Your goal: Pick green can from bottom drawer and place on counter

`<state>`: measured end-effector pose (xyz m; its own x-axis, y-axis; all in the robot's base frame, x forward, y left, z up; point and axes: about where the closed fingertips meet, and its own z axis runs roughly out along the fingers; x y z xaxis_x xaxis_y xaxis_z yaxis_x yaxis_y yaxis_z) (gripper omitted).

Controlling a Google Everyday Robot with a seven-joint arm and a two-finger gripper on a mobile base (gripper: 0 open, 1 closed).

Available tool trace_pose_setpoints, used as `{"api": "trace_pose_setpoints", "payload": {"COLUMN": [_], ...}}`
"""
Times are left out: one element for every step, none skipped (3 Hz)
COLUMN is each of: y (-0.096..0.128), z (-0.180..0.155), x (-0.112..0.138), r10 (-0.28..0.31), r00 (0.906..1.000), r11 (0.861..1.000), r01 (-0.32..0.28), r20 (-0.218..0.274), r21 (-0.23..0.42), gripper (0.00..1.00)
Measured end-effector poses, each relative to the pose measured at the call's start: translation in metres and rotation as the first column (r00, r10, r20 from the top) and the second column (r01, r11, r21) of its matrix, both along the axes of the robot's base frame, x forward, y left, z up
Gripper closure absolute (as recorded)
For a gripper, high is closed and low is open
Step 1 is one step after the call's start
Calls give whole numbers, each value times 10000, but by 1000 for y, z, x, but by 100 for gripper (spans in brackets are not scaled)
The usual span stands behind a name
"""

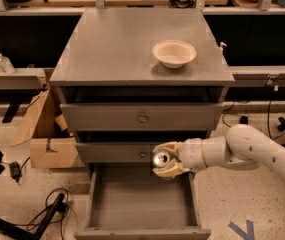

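My gripper (165, 159) reaches in from the right on a white arm and is shut on the green can (161, 159). Only the can's silver top shows between the cream fingers (168, 147). I hold the can in front of the middle drawer's face, above the open bottom drawer (140, 199), whose flat grey floor is bare. The counter (117, 44) is the grey cabinet top above.
A cream bowl (174, 53) sits on the counter's right half. Two knobbed drawers (142, 117) are closed below the top. A cardboard box (49, 139) and cables (42, 209) lie on the floor to the left. Wooden bench tops run behind.
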<state>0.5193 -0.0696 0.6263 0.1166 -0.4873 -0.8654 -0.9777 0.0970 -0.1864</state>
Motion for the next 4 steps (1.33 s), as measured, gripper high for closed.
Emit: {"api": "trace_pose_setpoints", "payload": {"y": [3,10,16,11], "z": [30,86,168,236], "x": [-1,-2,13,42], "r10": [140,-507,-1654,-2775], "r00": [9998,9985,9862,9606], "r11": [9997,9963,9814,9538], "r01": [-143,490,1633,2771], "r20": [169,225,124,-135], "r21": [186,700,1012,1164], "gripper": [100,100,100,100]}}
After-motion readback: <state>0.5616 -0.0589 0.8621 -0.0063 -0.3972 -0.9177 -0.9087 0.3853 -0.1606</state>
